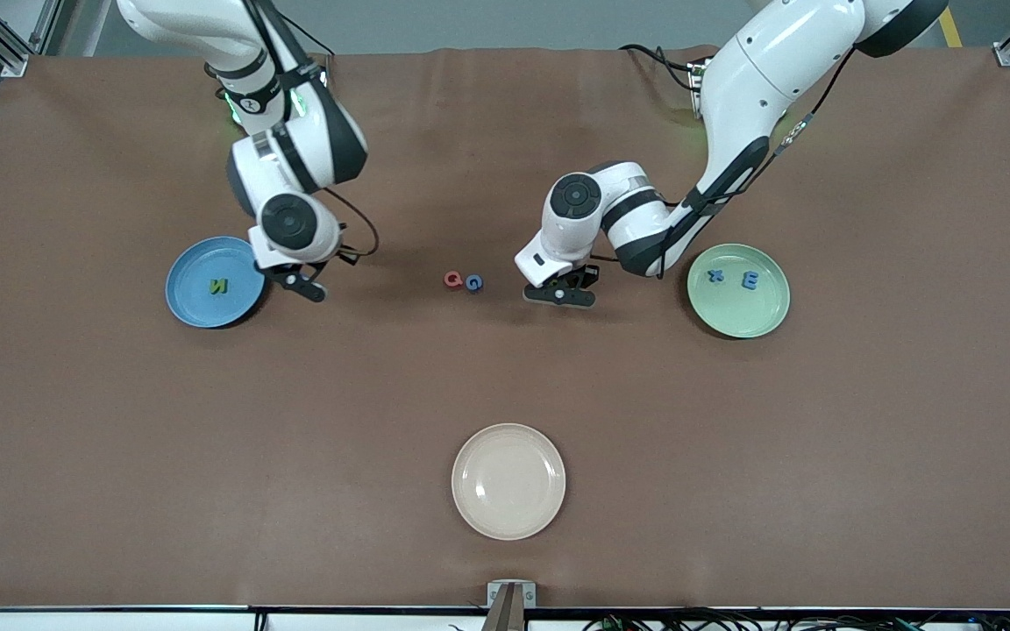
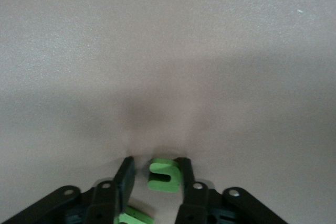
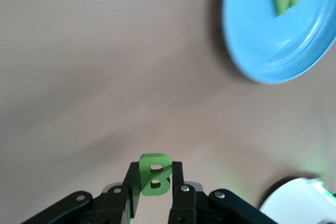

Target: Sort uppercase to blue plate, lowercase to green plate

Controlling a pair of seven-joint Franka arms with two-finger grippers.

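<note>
The blue plate [image 1: 214, 282] sits toward the right arm's end of the table with the green N [image 1: 219, 286] lying in it. Just beside the plate's rim the right gripper [image 1: 305, 287] hangs above the brown table [image 1: 505, 377], its jaws clamped on the green B [image 3: 153, 174] (the right wrist view shows the letter pinched upright between the two fingers, with the plate and its N off to one side). Near the middle of the table the red Q [image 1: 452, 280] and the blue G [image 1: 473, 283] lie side by side, touching or nearly so. Next comes the left gripper [image 1: 562, 294], low over the cloth between those two letters and the green plate; its jaws stand slightly apart around a green u [image 2: 164, 176], which lies against one finger with a small gap to the other, and a second green piece [image 2: 134, 216] shows under the gripper, too hidden to read. Toward the left arm's end, the green plate [image 1: 738, 290] holds the blue x [image 1: 715, 276] and the blue m [image 1: 750, 280]. A cream plate [image 1: 508, 481] lies much nearer the front camera.
</note>
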